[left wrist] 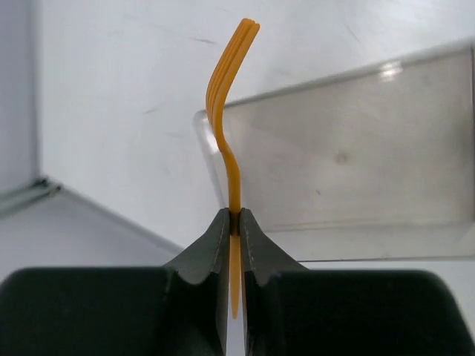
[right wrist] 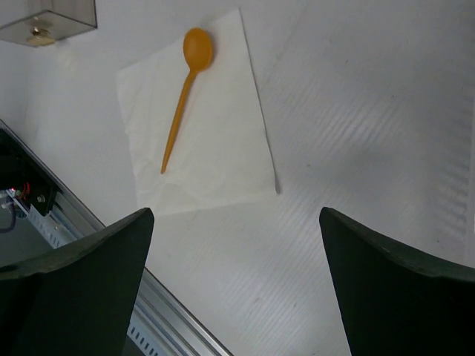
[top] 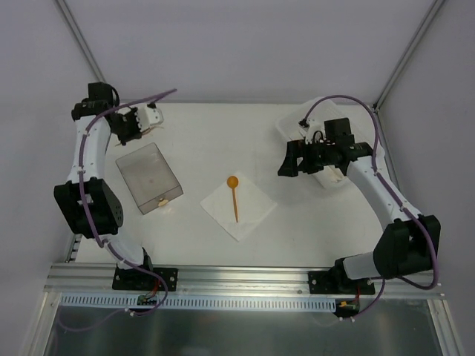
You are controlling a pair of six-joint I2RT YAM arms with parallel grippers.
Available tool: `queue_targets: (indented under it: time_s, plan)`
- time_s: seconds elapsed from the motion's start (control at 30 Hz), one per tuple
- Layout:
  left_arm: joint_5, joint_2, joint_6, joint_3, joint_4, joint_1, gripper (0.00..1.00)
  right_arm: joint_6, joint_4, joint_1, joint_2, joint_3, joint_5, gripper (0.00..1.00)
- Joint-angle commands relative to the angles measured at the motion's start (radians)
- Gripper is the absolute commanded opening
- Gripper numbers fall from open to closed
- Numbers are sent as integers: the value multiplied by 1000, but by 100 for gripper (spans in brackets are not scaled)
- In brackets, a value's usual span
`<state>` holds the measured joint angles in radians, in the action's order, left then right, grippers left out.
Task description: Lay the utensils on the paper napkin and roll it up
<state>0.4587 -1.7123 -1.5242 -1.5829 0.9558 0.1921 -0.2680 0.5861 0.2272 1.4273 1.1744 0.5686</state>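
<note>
Top external: my left gripper sits well up-left of the thin white square paper napkin, which carries a slender orange plastic spoon. Left wrist: its jaws pinch an orange plastic fork, long axis straight ahead. Right wrist: my right gripper, spread empty, hangs nearer the napkin.

spoon — on napkin | box — left of napkin | tray right of napkin

Smoky clear box, white tray
</note>
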Motion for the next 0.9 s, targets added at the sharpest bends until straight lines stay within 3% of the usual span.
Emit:
queue_targets:
  time_s: [0.0, 0.03, 0.07, 0.1, 0.13, 0.17, 0.23, 0.33, 0.4, 0.5, 0.63, 0.87]
  plan:
    - [202, 57, 533, -227, -6, 12, 0, 128, -123, 26, -96, 42, -44, 99]
    - [251, 53, 773, -327, -8, 10, 0, 151, -147, 35, -108, 41, -62, 99]
    - [286, 56, 874, -363, -8, 9, 0, 195, -205, 40, -129, 38, -99, 99]
    - [338, 63, 968, -380, -14, 7, 0, 216, -232, 43, -140, 37, -114, 99]
    - [395, 94, 1169, -370, -38, 0, 0, 237, -280, 50, -148, 41, -128, 99]
    - [362, 120, 1290, -339, -139, -17, 0, 257, -298, 54, -153, 45, -145, 97]
    - [279, 225, 1591, -187, -263, -86, 0, 315, -308, 64, -143, 92, -154, 95]
    - [99, 363, 1844, 84, -547, -212, 0, 384, -322, 78, -119, 162, -154, 91]
    - [49, 453, 1967, 194, -656, -302, 0, 423, -316, 99, -93, 224, -139, 87]
    - [80, 474, 2070, 265, -696, -307, 0, 460, -302, 139, -45, 286, -122, 84]
    - [150, 506, 2139, 375, -744, -313, 0, 519, -287, 251, 18, 379, -125, 80]
    - [158, 572, 2196, 466, -877, -434, 0, 543, -258, 406, 148, 510, -179, 76]
